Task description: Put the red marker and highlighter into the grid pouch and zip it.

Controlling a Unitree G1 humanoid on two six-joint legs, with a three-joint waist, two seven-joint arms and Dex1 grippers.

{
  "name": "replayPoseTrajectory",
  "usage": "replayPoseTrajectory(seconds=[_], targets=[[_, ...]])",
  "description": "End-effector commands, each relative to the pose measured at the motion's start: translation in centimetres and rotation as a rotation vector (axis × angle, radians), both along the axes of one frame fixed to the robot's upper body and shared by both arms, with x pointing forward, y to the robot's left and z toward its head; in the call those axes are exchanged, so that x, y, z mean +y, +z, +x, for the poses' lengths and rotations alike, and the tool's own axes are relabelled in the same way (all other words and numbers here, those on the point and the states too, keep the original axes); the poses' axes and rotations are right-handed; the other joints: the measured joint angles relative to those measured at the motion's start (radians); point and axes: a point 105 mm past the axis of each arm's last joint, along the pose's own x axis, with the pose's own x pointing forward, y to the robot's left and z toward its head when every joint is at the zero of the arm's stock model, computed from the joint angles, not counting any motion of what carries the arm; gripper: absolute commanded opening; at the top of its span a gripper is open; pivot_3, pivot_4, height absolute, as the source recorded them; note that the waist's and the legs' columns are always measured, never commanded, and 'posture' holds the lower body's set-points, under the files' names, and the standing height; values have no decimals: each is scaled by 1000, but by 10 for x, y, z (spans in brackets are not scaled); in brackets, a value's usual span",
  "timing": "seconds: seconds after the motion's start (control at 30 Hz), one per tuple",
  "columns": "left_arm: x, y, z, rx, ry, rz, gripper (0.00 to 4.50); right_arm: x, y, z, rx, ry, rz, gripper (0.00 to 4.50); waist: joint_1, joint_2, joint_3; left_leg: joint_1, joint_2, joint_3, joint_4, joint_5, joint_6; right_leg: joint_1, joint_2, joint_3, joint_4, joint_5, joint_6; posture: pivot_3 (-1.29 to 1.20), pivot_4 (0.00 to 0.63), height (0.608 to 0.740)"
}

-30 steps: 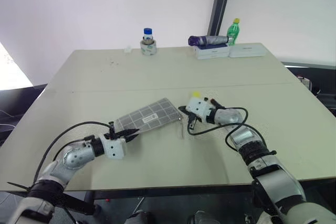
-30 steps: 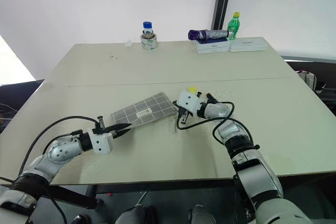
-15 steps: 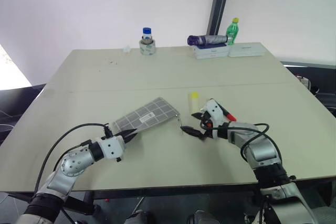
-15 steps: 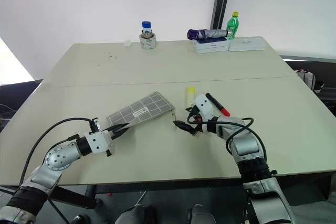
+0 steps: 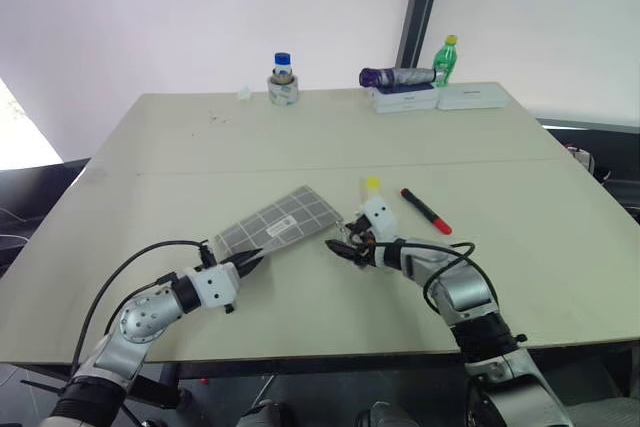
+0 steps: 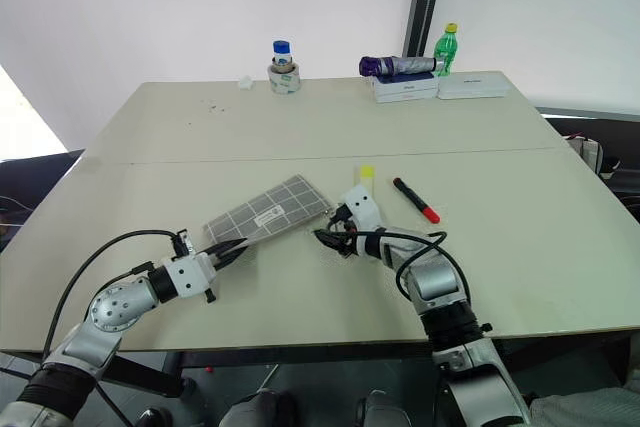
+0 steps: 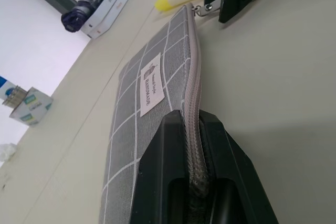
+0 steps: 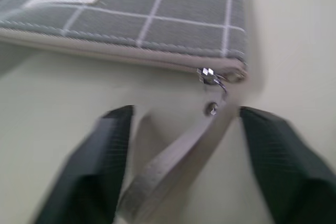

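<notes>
The grid pouch (image 5: 280,225) lies flat on the table, white label up. My left gripper (image 5: 245,262) is shut on its near corner; in the left wrist view the fingers (image 7: 157,171) clamp the zipper edge of the pouch (image 7: 152,82). My right gripper (image 5: 340,247) is open at the pouch's other end, and the grey pull loop (image 8: 168,166) lies between its fingers (image 8: 100,166) without being pinched. The highlighter (image 5: 370,187) lies just beyond that hand. The red marker (image 5: 425,209) lies on the table to its right.
Along the table's far edge stand a blue-capped bottle on a tape roll (image 5: 283,82), a folded purple umbrella (image 5: 395,76) on white boxes (image 5: 405,99) and a green bottle (image 5: 445,59). The table's front edge is close below both arms.
My right gripper has sunk and drawn back towards the pouch's zipper end, rolling over and opening. The highlighter and marker it covered now lie in plain view. The left gripper keeps its hold.
</notes>
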Motion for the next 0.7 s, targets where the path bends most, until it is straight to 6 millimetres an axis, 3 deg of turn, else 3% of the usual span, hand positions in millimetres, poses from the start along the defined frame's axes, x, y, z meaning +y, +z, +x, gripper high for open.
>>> replayPoseTrajectory(seconds=[0.03,0.1,0.27,0.7], targets=[[2,13,-2,-53,11,-33,0,6,-1,-5,-10,49,-16,1048,-1,0,0,0,0,0,0,0,0,0,0,0,0,0,0,0,150,740],[2,12,-2,-46,12,-40,0,11,2,-7,-22,68,-3,68,-2,0,0,0,0,0,0,0,0,0,0,0,0,0,0,0,150,740],[-4,7,-3,-16,17,-61,0,28,21,-13,-78,132,36,22,-2,0,0,0,0,0,-1,0,0,0,0,0,0,0,0,0,150,740],[-30,1,5,39,19,-84,0,79,40,-49,-215,461,17,22,2,-1,0,0,0,0,0,0,0,0,0,0,0,0,0,0,150,740]])
